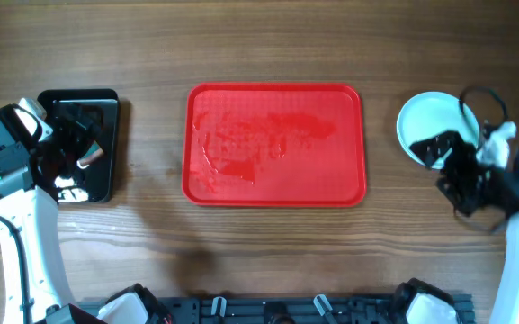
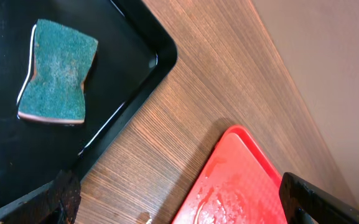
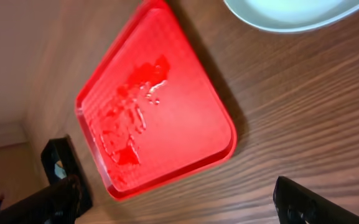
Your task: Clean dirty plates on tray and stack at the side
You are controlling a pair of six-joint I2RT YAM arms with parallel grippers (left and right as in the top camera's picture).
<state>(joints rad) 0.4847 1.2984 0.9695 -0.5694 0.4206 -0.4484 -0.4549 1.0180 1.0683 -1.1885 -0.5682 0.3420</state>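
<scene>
The red tray [image 1: 275,144] lies mid-table with no plates on it, only wet smears on its floor; it shows too in the left wrist view [image 2: 241,183] and the right wrist view [image 3: 160,106]. A pale round plate [image 1: 425,121] lies on the wood to the tray's right, its rim showing in the right wrist view [image 3: 285,15]. I cannot tell whether others lie under it. My right gripper [image 1: 441,166] hangs open over that plate's near edge, holding nothing [image 3: 179,208]. My left gripper [image 1: 84,157] is open and empty [image 2: 179,211] above the black tray.
A glossy black tray [image 1: 106,184] sits at the far left [image 2: 148,59] with a teal sponge [image 2: 58,71] lying in it. Bare wood separates the black tray from the red one. Both arms' bases stand at the near edge.
</scene>
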